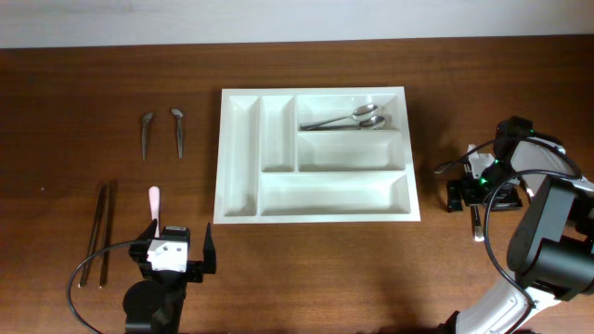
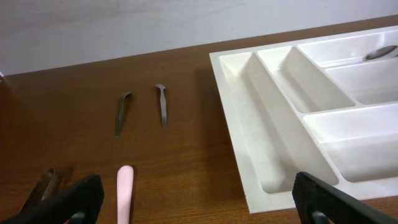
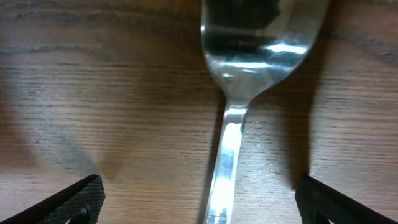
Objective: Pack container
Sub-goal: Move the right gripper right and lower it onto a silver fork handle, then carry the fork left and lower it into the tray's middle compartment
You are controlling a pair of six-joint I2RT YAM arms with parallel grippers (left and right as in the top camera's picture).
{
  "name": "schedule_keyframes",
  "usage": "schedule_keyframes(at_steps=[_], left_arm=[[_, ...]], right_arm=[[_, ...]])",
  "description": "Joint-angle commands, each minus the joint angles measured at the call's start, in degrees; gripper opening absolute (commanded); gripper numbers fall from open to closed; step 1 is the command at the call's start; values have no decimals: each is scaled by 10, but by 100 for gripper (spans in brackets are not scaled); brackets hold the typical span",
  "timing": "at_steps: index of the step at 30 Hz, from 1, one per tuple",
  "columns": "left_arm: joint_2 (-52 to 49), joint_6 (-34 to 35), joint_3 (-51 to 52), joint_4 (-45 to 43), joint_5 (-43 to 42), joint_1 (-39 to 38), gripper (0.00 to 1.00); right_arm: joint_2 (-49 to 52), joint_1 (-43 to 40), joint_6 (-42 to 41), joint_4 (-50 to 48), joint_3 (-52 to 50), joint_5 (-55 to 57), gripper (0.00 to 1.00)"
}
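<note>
Where the worktop (image 1: 56, 93) lies nearest the arms, left hand (image 1: 174, 245): raised at the near left, fingers spread wide and holding nothing; in its wrist view (image 2: 199, 205) the two dark fingertips sit at the bottom corners with bare wood between them.
Dark sticks (image 1: 100, 232): a pair lying side by side, lengthwise, just left of the left hand; only their ends show in the left wrist view (image 2: 43, 183).
Pink handle (image 1: 154, 199): a slim pale pink piece lying flat, its near end running in under the left hand; in the wrist view (image 2: 125, 186) it lies nearer the left fingertip, touching neither.
Right hand (image 1: 473, 190): at the right side, well apart from the tray, fingers parted; the wrist view (image 3: 202, 205) shows a fingertip at either side of a handle, not closed on it.
Metal utensil (image 3: 249, 56): shiny, flat on the wood under the right hand, handle pointing back between the fingers; spoon or fork, I cannot tell.
Container (image 1: 316, 219): the white tray lies flat at the middle of the worktop, its two narrow compartments at the left (image 2: 233, 118); all but one compartment are bare.
Small metal pieces (image 1: 146, 134) (image 1: 177, 132): two, side by side, left of the container.
Spoons (image 1: 343, 119): two, crosswise in the far right compartment.
</note>
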State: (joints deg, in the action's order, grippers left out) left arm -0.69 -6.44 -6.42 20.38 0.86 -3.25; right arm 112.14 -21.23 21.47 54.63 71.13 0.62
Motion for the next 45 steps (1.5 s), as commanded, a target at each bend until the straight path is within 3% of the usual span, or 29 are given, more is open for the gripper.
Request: schedule_keyframes(at_steps=[1,3,9,12,16,19,22,25,35,40,45], left_arm=[[4,-5,2,1,4,3,99],[4,-5,2,1,4,3,99],[4,-5,2,1,4,3,99],[4,-5,2,1,4,3,99],[4,-5,2,1,4,3,99],[4,-5,2,1,4,3,99],[4,-5,2,1,4,3,99],[4,-5,2,1,4,3,99],[4,-5,2,1,4,3,99],[4,-5,2,1,4,3,99],[4,-5,2,1,4,3,99]], right_arm=[[18,-2,6,-9,-4,0,99],[18,-2,6,-13,-4,-1,98],[18,-2,6,-16,-4,0,75],[18,-2,6,-18,-4,0,73],[18,-2,6,-28,-4,0,63],[18,-2,6,-36,-4,0,62],[18,-2,6,-40,-4,0,44],[18,-2,6,-43,-4,0,39],[18,-2,6,-46,-4,0,6],[18,-2,4,-45,-1,0,4],[17,-2,-51,-21,36,0,4]])
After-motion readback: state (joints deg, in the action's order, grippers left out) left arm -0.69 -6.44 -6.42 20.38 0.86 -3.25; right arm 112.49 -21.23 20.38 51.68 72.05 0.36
